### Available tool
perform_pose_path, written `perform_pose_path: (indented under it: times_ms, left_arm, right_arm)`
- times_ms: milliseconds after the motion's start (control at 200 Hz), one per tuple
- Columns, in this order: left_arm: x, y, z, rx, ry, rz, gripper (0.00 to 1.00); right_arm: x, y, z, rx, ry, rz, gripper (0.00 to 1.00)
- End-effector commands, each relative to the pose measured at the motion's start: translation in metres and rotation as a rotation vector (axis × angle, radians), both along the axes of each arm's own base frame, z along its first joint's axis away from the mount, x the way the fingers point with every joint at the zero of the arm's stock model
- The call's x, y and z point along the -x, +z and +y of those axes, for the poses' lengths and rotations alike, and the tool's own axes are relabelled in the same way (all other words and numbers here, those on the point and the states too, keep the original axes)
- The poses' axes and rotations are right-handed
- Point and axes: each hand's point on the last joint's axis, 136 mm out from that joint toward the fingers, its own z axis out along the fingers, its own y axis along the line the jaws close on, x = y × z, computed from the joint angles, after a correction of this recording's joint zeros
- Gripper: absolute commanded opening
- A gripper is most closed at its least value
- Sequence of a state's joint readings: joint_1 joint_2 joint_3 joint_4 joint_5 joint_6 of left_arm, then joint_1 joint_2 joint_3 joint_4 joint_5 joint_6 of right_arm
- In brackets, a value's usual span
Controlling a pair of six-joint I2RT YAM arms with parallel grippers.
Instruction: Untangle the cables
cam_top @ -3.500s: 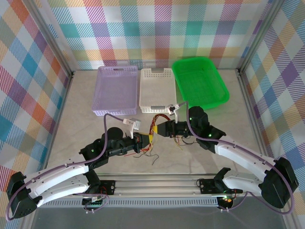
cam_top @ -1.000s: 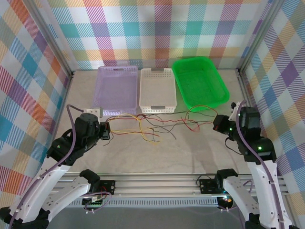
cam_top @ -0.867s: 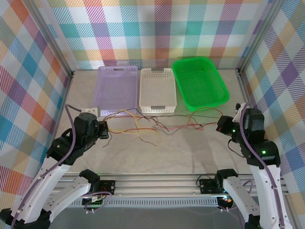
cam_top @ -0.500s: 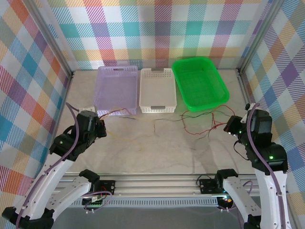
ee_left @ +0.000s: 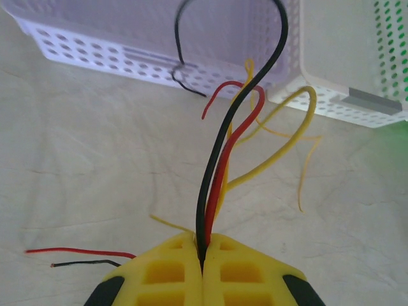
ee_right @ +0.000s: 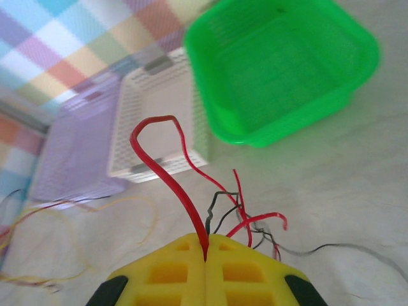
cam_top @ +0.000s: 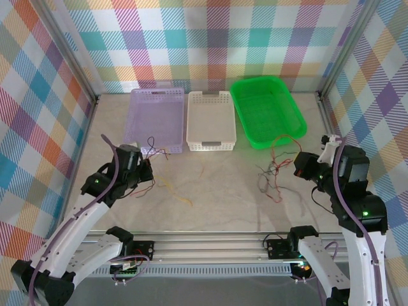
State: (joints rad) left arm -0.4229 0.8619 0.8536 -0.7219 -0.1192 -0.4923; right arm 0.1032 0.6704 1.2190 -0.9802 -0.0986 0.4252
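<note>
While the arms stand well apart in the top view, the left fingers [cam_top: 145,170] hold a bunch of cables [cam_top: 156,148] just before the lilac tray [cam_top: 156,95], and the right fingers [cam_top: 299,166] hold another near the green tray [cam_top: 280,86] — loose yellow strands lie on the tabletop [cam_top: 223,197] between. Left wrist: clenched on black, red and yellow cables. Right wrist: clenched on a red cable that loops upward.

Thin red, black, yellow cables [ee_left: 217,172], two separate bunches, loosely curled

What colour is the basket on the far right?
The basket is bright green, clearest in the top view.
</note>
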Motion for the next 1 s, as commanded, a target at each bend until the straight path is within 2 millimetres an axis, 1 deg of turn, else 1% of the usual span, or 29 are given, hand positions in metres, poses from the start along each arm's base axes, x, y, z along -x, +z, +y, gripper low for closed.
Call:
perform_pose_path:
  times_ms: [0, 100, 205, 340, 425, 445, 530, 670, 740, 830, 925, 995]
  left_arm:
    - [-0.011, 0.001, -0.024, 0.139, -0.023, -0.024, 0.0]
    - [-0.014, -0.005, -0.041, 0.189, -0.059, -0.02, 0.0]
    - [-0.016, -0.015, -0.059, 0.224, -0.103, -0.012, 0.0]
    - [-0.017, -0.028, -0.086, 0.247, -0.168, -0.001, 0.0]
    - [-0.017, -0.04, -0.1, 0.248, -0.194, 0.023, 0.0]
    - [-0.021, -0.036, -0.106, 0.261, -0.204, 0.0, 0.01]
    - [-0.024, -0.039, -0.115, 0.25, -0.215, 0.002, 0.11]
    - [-0.029, -0.032, -0.127, 0.272, -0.237, -0.01, 0.36]
    - [-0.03, -0.022, -0.134, 0.306, -0.258, -0.028, 0.45]
    - [-0.027, -0.002, -0.147, 0.373, -0.298, -0.068, 0.55]
    - [-0.018, 0.022, -0.164, 0.451, -0.362, -0.126, 0.65]
    - [-0.009, 0.037, -0.177, 0.512, -0.425, -0.159, 0.69]
  right_arm:
    - [0.0, 0.028, 0.039, -0.123, 0.213, -0.101, 0.0]
    - [-0.001, 0.033, 0.063, -0.237, 0.337, -0.109, 0.0]
    - [-0.003, 0.038, 0.082, -0.345, 0.445, -0.111, 0.0]
    - [-0.011, 0.038, 0.093, -0.416, 0.505, -0.101, 0.0]
    - [-0.014, 0.035, 0.098, -0.448, 0.538, -0.086, 0.0]
    - [-0.016, 0.034, 0.1, -0.455, 0.546, -0.078, 0.0]
    - [-0.018, 0.032, 0.103, -0.47, 0.569, -0.068, 0.0]
    - [-0.021, 0.029, 0.105, -0.47, 0.582, -0.058, 0.0]
    - [-0.023, 0.027, 0.106, -0.476, 0.587, -0.051, 0.0]
    - [-0.024, 0.025, 0.107, -0.477, 0.59, -0.049, 0.0]
    - [-0.026, 0.024, 0.108, -0.477, 0.594, -0.045, 0.0]
    - [-0.027, 0.024, 0.108, -0.478, 0.595, -0.044, 0.0]
